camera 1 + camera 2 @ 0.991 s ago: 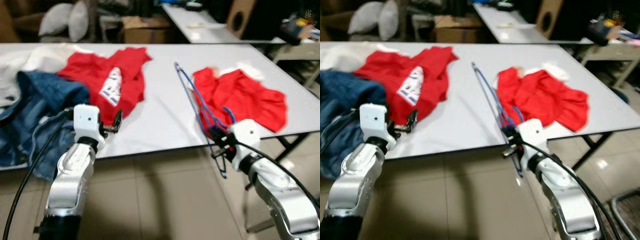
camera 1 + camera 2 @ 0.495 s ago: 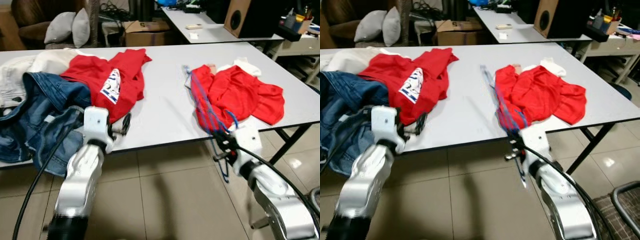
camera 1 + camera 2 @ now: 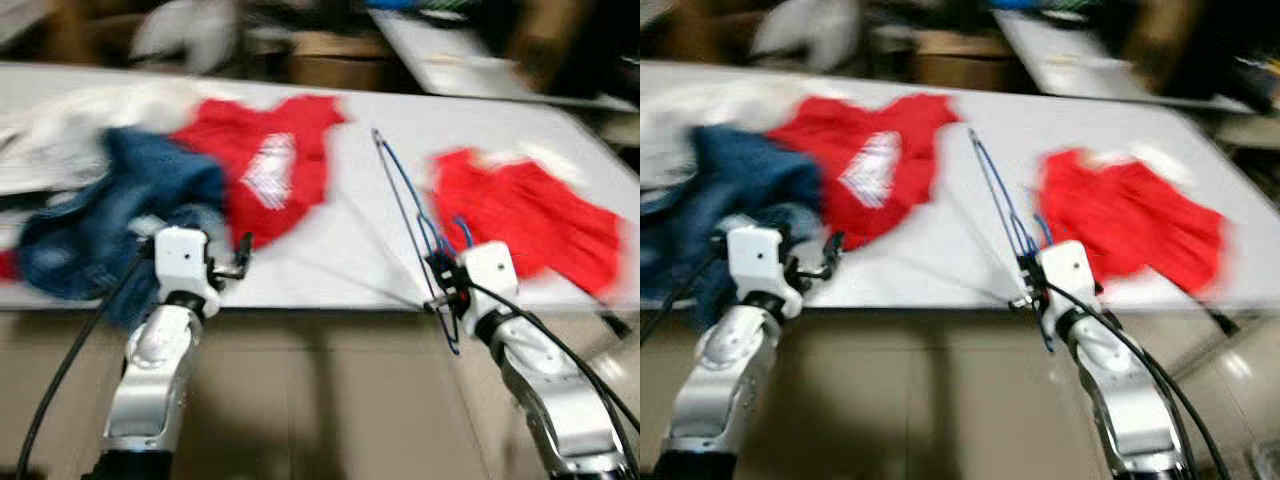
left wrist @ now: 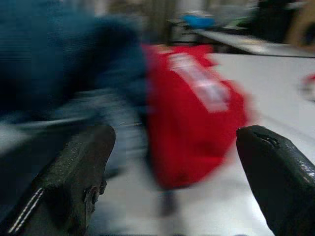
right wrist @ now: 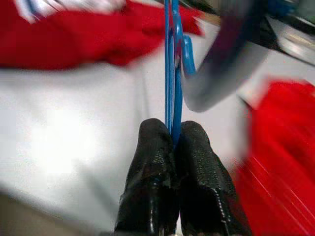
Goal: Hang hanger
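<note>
Camera swung and blurred, right tool (image 3: 440, 290) still clamped on blue hanger (image 3: 400, 195) above bench (image 3: 340, 250) edge, left tool (image 3: 240, 262) gaping, empty.

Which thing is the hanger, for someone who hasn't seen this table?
Find the white table, then its near edge by the right gripper. The blue hanger is pinched there, a thin wire frame, unlike the red garment beside it.
</note>
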Robot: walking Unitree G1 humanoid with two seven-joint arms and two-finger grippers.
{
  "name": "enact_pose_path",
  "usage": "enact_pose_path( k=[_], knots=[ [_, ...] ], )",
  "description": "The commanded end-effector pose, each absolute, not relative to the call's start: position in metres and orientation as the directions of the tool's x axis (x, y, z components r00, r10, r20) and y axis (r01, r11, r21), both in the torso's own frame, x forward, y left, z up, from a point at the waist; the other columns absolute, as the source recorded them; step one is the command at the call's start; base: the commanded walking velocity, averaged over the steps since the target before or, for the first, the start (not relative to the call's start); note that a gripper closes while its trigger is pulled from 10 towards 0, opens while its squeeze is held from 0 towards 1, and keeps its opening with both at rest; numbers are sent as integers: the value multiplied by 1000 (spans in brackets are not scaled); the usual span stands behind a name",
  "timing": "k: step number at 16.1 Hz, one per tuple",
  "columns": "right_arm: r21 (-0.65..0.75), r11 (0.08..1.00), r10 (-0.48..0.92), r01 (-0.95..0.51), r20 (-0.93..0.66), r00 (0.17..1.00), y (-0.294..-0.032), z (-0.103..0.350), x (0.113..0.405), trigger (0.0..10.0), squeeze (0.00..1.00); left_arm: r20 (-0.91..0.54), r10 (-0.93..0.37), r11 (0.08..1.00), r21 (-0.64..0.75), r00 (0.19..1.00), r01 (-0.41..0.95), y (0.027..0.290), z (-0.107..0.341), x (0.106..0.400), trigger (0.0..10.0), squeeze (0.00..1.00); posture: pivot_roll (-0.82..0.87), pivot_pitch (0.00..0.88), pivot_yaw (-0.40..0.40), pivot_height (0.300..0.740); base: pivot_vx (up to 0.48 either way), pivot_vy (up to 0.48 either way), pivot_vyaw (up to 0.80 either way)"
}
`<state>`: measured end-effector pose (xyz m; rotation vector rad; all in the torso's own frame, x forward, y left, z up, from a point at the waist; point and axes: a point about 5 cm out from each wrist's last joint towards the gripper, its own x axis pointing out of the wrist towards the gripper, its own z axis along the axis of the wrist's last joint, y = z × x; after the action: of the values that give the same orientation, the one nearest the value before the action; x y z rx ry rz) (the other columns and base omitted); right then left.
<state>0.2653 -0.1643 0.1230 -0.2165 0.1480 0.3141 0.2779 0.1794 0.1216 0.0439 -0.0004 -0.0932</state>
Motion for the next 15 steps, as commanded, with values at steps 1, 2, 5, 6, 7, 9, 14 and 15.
enact_pose_path(
  k=[1, 2, 5, 6, 7, 9, 14, 15],
  knots=[
    [-195, 940, 250, -280, -162, 954, -170, 123, 266, 10000, 0, 10, -99, 994, 46, 995, 98, 177, 124, 279, 10000, 1000, 54, 0, -69, 740, 345, 0, 0],
    [-176, 950, 234, -259, -152, 960, -172, 124, 267, 10000, 0, 11, -109, 993, 47, 994, 109, 175, 124, 281, 10000, 1000, 53, 0, -67, 740, 345, 0, 0],
    [-189, 948, 231, -255, -141, 963, -172, 125, 268, 10000, 0, -4, -170, 985, 31, 985, 170, 169, 122, 285, 10000, 988, 34, 0, -57, 740, 221, 0, 0],
    [-197, 947, 230, -254, -136, 964, -172, 126, 268, 10000, 0, -11, -249, 968, 18, 968, 249, 160, 121, 287, 10000, 1000, 27, 0, -54, 740, 0, 0, 0],
    [-203, 946, 230, -254, -132, 964, -172, 126, 267, 10000, 0, 7, -312, 950, -23, 950, 312, 155, 122, 286, 10000, 1000, 16, 0, -48, 740, 0, 0, 0],
    [-211, 946, 224, -247, -127, 966, -174, 127, 266, 10000, 0, -14, -297, 955, -5, 955, 297, 155, 118, 291, 10000, 1000, -7, 0, -35, 740, 0, 0, 0],
    [-236, 945, 202, -227, -127, 971, -180, 128, 252, 10000, 0, 94, -588, 796, -106, 803, 596, 118, 134, 292, 10000, 86, -73, 0, 10, 740, 0, 0, 0],
    [-233, 947, 196, -222, -128, 972, -180, 127, 250, 10000, 0, 131, -625, 758, -136, 770, 638, 112, 140, 291, 10000, 0, -79, 0, 17, 740, 0, 0, 0]
  ],
)
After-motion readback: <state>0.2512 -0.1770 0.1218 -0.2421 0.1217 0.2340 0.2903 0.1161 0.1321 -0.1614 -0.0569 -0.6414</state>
